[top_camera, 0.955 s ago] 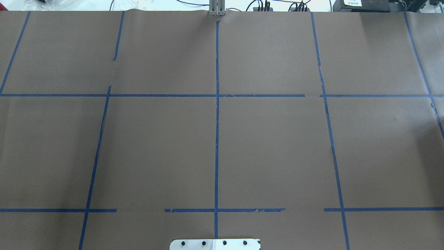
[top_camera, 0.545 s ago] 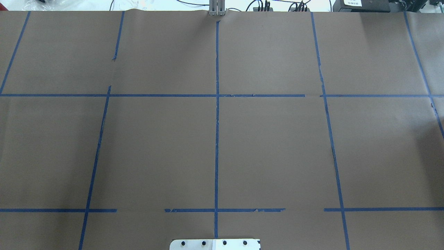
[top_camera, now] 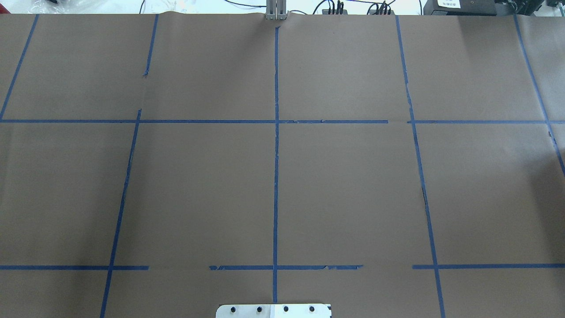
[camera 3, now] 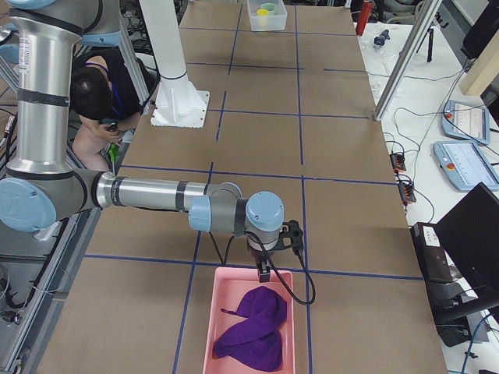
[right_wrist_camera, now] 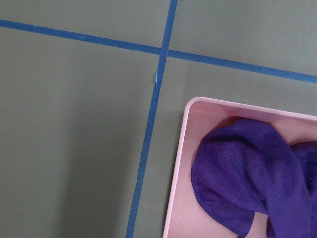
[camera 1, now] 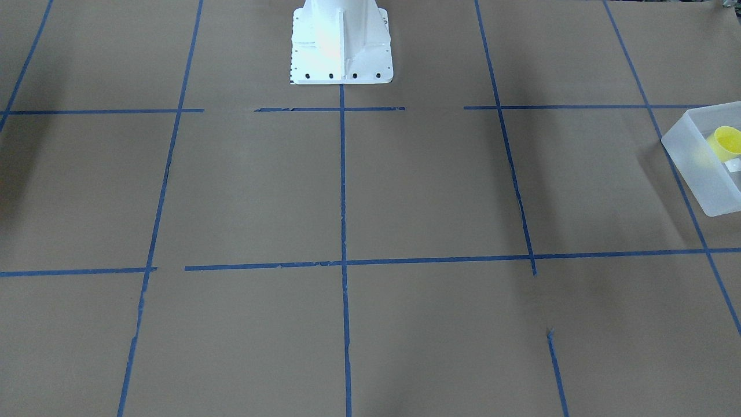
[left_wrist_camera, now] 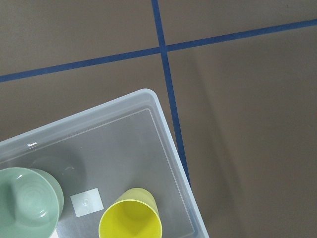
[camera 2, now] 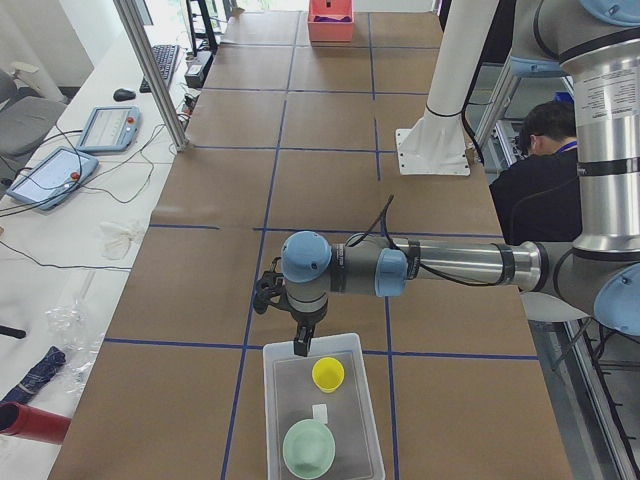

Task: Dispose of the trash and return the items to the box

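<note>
The frosted white box [camera 2: 271,405] stands on the brown table at my left end. The yellow cup [camera 2: 328,373] and the mint-green bowl [camera 2: 309,447] stand upright inside it. The left wrist view shows the box corner [left_wrist_camera: 166,134], the cup [left_wrist_camera: 131,224] and the bowl [left_wrist_camera: 25,201]. The front-facing view shows the box wall [camera 1: 692,159] and the cup [camera 1: 726,142]. My left gripper [camera 2: 300,345] hangs over the box's far rim; I cannot tell if it is open. My right gripper [camera 3: 265,273] hangs over the rim of a pink tray [camera 3: 209,335]; I cannot tell its state either.
A purple cloth [camera 3: 251,327] lies in the pink tray, also in the right wrist view [right_wrist_camera: 247,173]. The white robot pedestal [camera 1: 340,46] stands mid-table. A person [camera 2: 545,150] sits behind the robot. Tablets and cables lie on the side bench [camera 2: 55,175].
</note>
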